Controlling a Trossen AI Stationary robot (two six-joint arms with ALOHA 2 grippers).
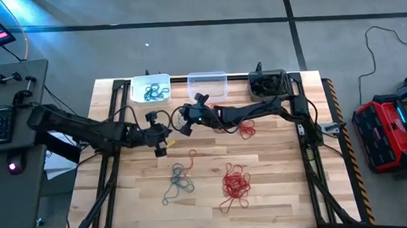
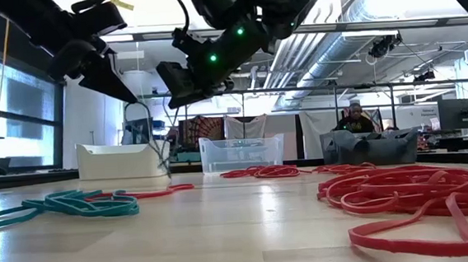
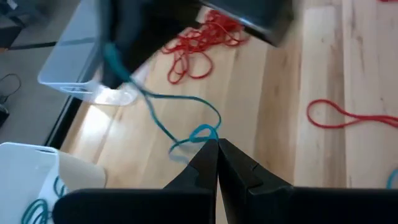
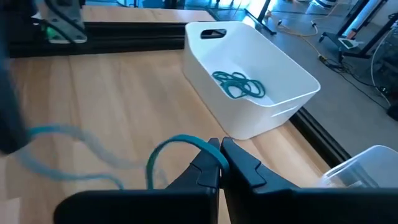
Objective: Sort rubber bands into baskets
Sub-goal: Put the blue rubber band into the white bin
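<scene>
While the overhead shot is showing the whole table [image 1: 277, 194], three tubs are sitting in a row along the top edge: the white basket [image 1: 150, 89] with teal bands in it, the clear basket [image 1: 207, 85] in the middle with something red showing at it (can't tell if it's inside), and the dark grey basket [image 1: 267, 83] at the right, contents too dark to read. Both arms are meeting mid-table just below the tubs, the left gripper [image 1: 161, 148] and right gripper [image 1: 184, 128] near each other. Loose bands are lying in the lower half: a teal bunch [image 1: 179, 181], a red pile [image 1: 236, 183], plus a small red bunch [image 1: 247, 130] under the right arm. The bottom strip and the right side of the wood are sitting open.

From table level, the same three tubs are lining the far edge, with teal bands at the left foreground and red ones sprawling at the right.

Left wrist view: its fingers [image 3: 200, 165] are pressing together on a teal band [image 3: 193, 134] that's stretching up toward the other arm.

Right wrist view: fingers [image 4: 239, 163] are pinching shut on that teal loop too, with the white tub behind, holding a teal clump [image 4: 239, 84].
</scene>
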